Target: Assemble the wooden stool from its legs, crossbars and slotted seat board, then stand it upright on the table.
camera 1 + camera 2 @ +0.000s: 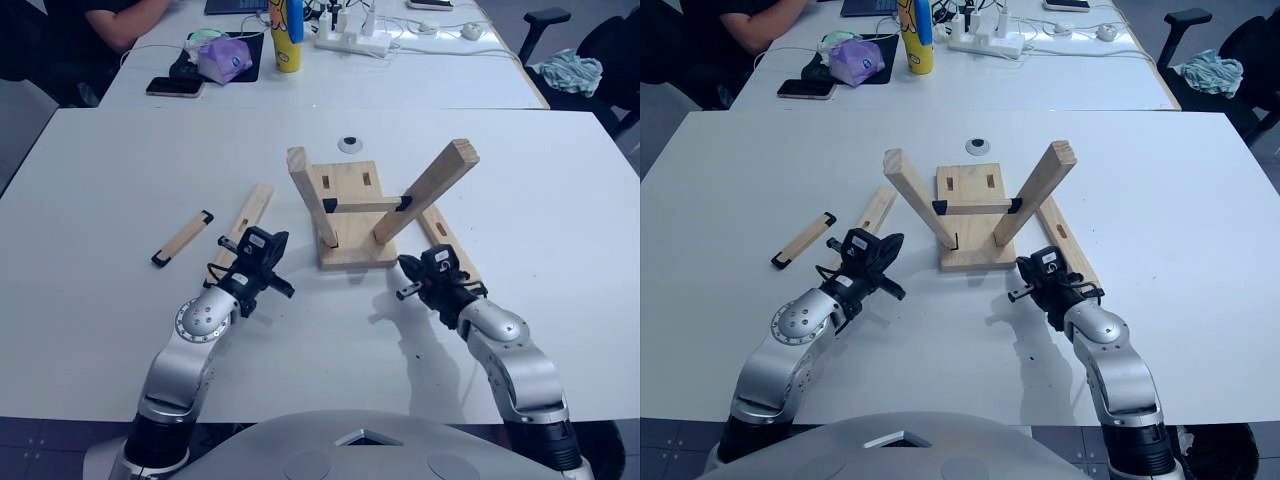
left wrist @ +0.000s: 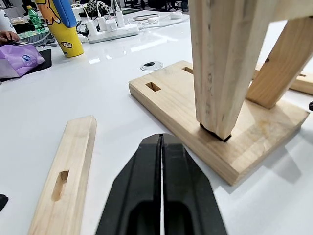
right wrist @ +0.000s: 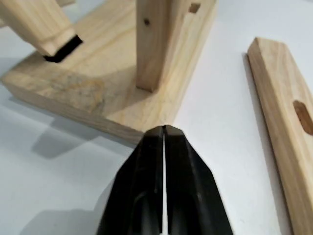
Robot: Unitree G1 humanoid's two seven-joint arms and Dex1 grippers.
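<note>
The pale slotted wooden seat board lies flat on the white counter, with two slanted wooden legs seated and joined by a thin crossbar. By my judgement, two loose legs, the short black-tipped crossbar and the upending remain. The left tool and the right tool are closed and empty.

Seat board between loose legs
</note>
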